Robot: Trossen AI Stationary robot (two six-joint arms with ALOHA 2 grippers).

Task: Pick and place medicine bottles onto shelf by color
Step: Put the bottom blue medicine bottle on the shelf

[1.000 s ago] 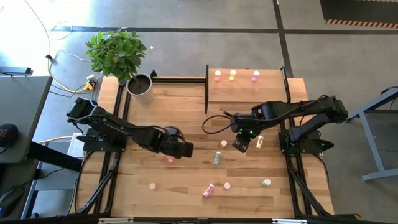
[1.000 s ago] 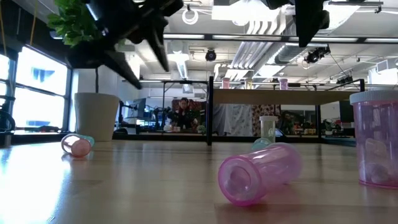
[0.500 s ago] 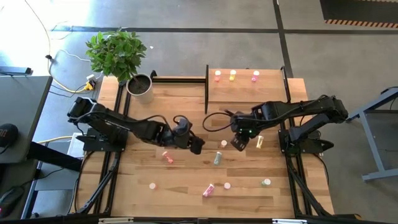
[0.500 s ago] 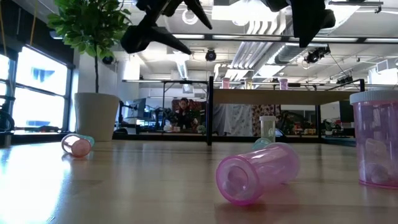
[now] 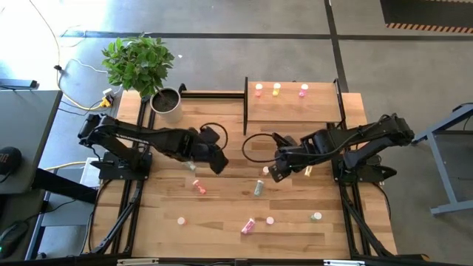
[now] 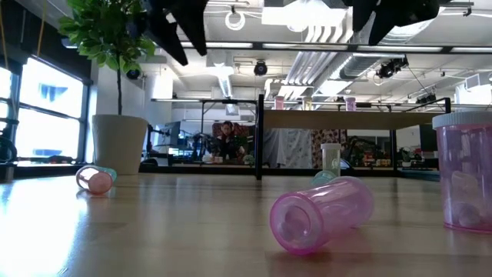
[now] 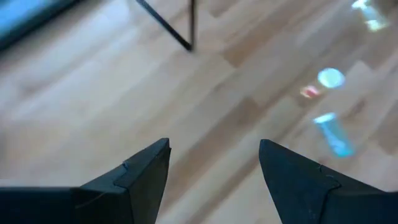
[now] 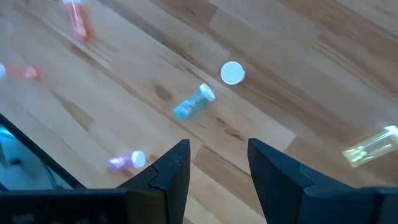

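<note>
Three small bottles [image 5: 276, 89] stand in a row on the light-wood shelf [image 5: 295, 111] at the table's far right. Several more are scattered on the tabletop: an orange-pink one lying [image 5: 198, 186], a pale green one lying [image 5: 258, 188], a pink one upright [image 5: 266, 171], a yellow one lying [image 5: 308, 169], and others near the front [image 5: 247, 225]. My left gripper [image 5: 216, 160] is open and empty, raised above the table's middle left. My right gripper [image 5: 275, 171] is open and empty, above the upright pink bottle and the green one [image 8: 194, 101].
A potted plant [image 5: 166, 100] stands at the far left. A thin black upright panel [image 5: 245, 107] runs along the shelf's left side. A black cable loops [image 5: 255, 144] in the air from each arm's wrist. In the low view, a pink bottle [image 6: 323, 211] lies close to the camera.
My left gripper has swung toward the table's right, then back toward the far edge, rising as it went; it stays open and empty. My right gripper has moved a little toward the table's left. The bottles lie as before.
</note>
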